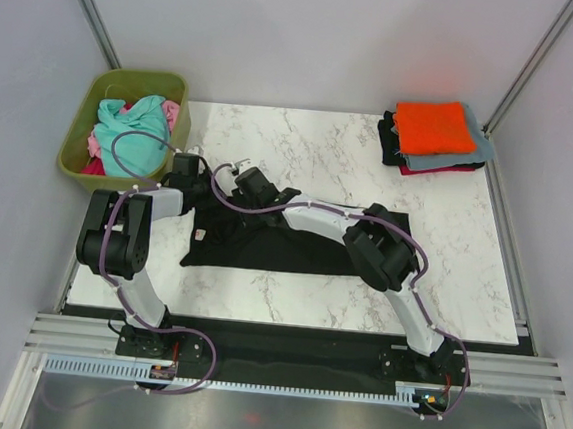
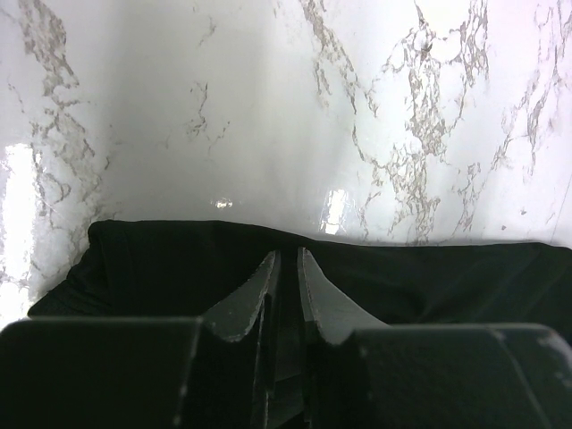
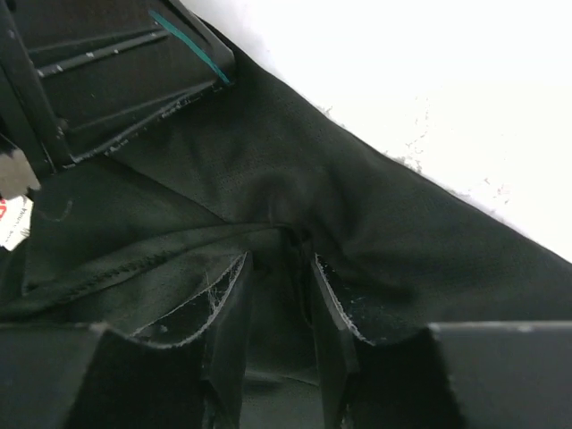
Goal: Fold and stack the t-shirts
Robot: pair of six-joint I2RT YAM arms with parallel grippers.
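Upper left of the overhead view: an olive-green tub (image 1: 75,141) sits at the table's far-left corner, tight against the pale wall (image 1: 18,71). The white marble table (image 1: 303,146) fills the middle of the frame, grey veins running across it, and glare flares off it in the left wrist view. Slanted metal posts (image 1: 89,9) rise at upper left and upper right. A silver rail (image 1: 513,375) lines the bottom.
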